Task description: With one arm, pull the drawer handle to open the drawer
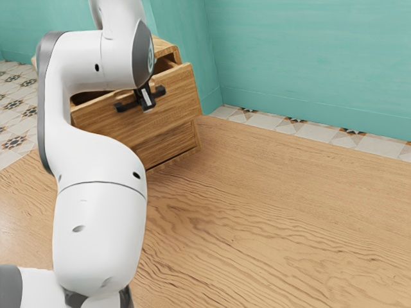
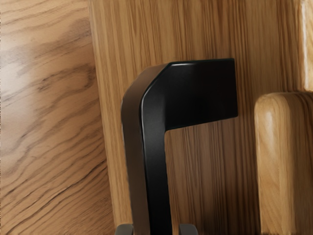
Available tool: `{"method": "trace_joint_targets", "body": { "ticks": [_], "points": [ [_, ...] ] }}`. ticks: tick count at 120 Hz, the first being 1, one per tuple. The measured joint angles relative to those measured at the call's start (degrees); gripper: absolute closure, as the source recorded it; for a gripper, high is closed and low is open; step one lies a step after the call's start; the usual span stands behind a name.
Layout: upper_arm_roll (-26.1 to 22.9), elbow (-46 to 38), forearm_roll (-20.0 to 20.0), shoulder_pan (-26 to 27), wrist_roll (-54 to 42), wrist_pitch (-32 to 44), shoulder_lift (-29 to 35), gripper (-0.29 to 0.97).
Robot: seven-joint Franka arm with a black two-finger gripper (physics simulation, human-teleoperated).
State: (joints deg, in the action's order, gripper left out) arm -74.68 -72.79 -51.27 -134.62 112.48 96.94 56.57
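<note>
A wooden cabinet (image 1: pixel 168 145) stands on the floor by the teal wall. Its upper drawer (image 1: pixel 173 96) is pulled partway out, with a dark gap behind its front. A black bar handle (image 1: pixel 126 104) runs across the drawer front. My gripper (image 1: pixel 147 99) sits at the middle of that bar, its fingers closed on it from two sides. In the wrist view the handle (image 2: pixel 161 122) rises right in front of the hand against the drawer front (image 2: pixel 210 54), and my gripper (image 2: pixel 156 229) holds it between two grey fingertips (image 2: pixel 124 228).
The lower drawer front (image 1: pixel 172 142) is flush with the cabinet. A wooden floor (image 1: pixel 276 212) spreads toward the exterior view's right, with patterned tiles (image 1: pixel 321 131) along the teal wall (image 1: pixel 308 51). My own white arm (image 1: pixel 96 192) fills the exterior view's left.
</note>
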Motion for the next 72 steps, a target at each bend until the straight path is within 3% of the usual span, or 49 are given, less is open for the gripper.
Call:
{"method": "trace_joint_targets", "body": {
  "ticks": [72],
  "points": [
    [2.6,-1.4,0.4,3.4,1.6,-1.9,1.0,0.62]
  ]
}}
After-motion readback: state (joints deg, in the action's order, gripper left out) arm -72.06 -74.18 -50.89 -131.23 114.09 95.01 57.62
